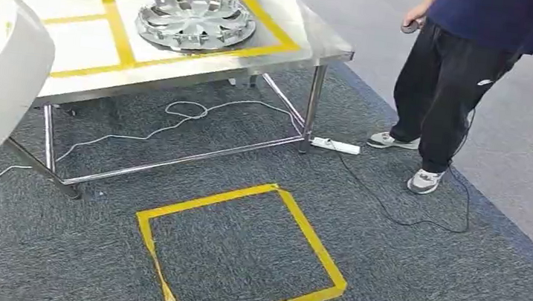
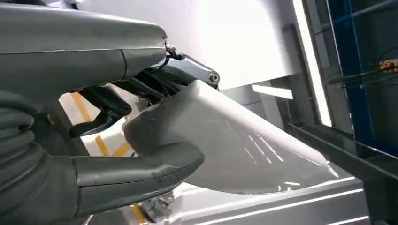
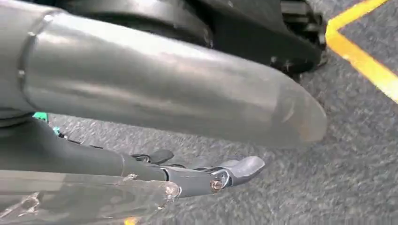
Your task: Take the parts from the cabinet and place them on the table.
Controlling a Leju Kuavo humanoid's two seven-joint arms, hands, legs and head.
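White part in the left hand, hubcap already on the table

The steel table (image 1: 312, 43) carries a silver hubcap (image 1: 196, 20) inside its yellow tape frame; a person (image 1: 466, 74) stands beside it. The white part (image 2: 244, 145) is near the table's edge — the left hand (image 2: 155, 122) clamps it between thumb and fingers. The right hand (image 3: 197, 140) hangs over carpet, fingers apart.

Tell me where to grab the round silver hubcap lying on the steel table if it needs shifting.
Take the round silver hubcap by its thin outer rim on the side nearest the robot, coming in low over the steel table's front edge. It lies flat, back face up, inside the yellow tape rectangle, so only the rim offers a pinchable lip; the spokes look shallow.
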